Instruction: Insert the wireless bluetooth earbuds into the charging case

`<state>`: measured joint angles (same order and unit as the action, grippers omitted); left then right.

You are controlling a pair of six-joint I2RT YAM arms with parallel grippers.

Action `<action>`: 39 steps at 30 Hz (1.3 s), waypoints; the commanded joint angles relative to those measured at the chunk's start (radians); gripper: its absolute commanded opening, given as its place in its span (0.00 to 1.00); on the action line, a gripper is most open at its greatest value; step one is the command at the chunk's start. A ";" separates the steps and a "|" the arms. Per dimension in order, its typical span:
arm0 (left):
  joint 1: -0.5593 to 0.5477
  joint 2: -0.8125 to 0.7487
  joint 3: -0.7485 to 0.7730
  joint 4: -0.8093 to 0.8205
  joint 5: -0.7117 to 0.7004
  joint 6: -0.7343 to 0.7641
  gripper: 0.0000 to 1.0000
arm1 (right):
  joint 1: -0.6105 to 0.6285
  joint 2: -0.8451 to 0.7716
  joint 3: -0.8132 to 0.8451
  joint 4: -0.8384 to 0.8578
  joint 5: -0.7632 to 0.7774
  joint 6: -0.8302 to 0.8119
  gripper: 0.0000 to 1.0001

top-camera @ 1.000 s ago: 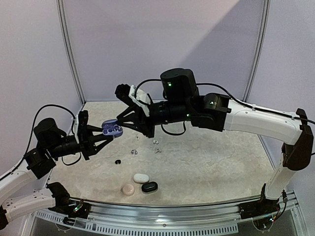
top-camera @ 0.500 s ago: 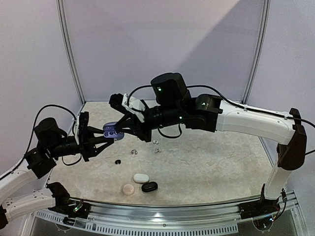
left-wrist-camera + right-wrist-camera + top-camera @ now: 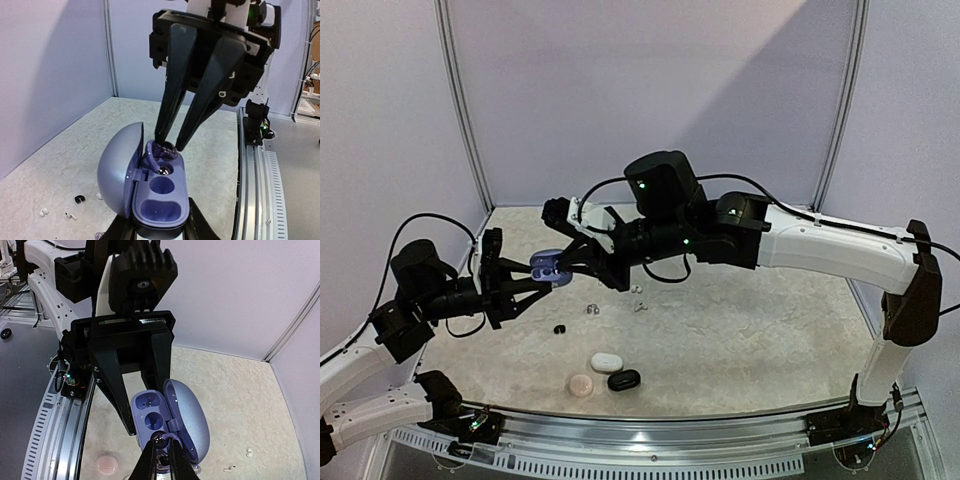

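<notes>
My left gripper (image 3: 532, 276) is shut on the base of an open purple-blue charging case (image 3: 548, 264), held in the air over the left of the table. In the left wrist view the case (image 3: 161, 202) shows its lid (image 3: 116, 167) swung left, with two nearer wells empty. My right gripper (image 3: 169, 145) comes down from above, shut on a purple hooked earbud (image 3: 159, 153) that sits in the far well. In the right wrist view the earbud (image 3: 161, 439) is pinched between the fingertips (image 3: 151, 456) at the near end of the case (image 3: 150, 412).
A white case (image 3: 607, 362), a black case (image 3: 624, 380) and a pink case (image 3: 580, 385) lie near the table's front. Loose buds are scattered mid-table: a black one (image 3: 559, 328) and small pale ones (image 3: 638, 305). A metal rail (image 3: 255, 190) runs along the table's edge.
My right arm has swung left and down, bringing its fingertips and the purple earbud onto the held case. The left arm and case have hardly moved.
</notes>
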<state>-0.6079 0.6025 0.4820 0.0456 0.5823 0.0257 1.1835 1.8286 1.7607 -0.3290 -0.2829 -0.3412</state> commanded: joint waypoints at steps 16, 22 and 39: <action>0.010 0.003 0.035 0.016 0.021 0.061 0.00 | 0.006 0.017 -0.086 0.033 0.070 -0.081 0.19; 0.008 0.003 0.032 0.016 0.036 0.068 0.00 | 0.006 0.026 -0.042 0.018 0.053 -0.053 0.21; 0.008 -0.003 0.021 -0.001 0.013 0.078 0.00 | -0.009 -0.023 -0.024 0.056 -0.020 0.040 0.26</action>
<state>-0.6018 0.6079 0.4820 0.0143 0.5755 0.0940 1.1805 1.8393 1.7267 -0.2909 -0.2729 -0.3363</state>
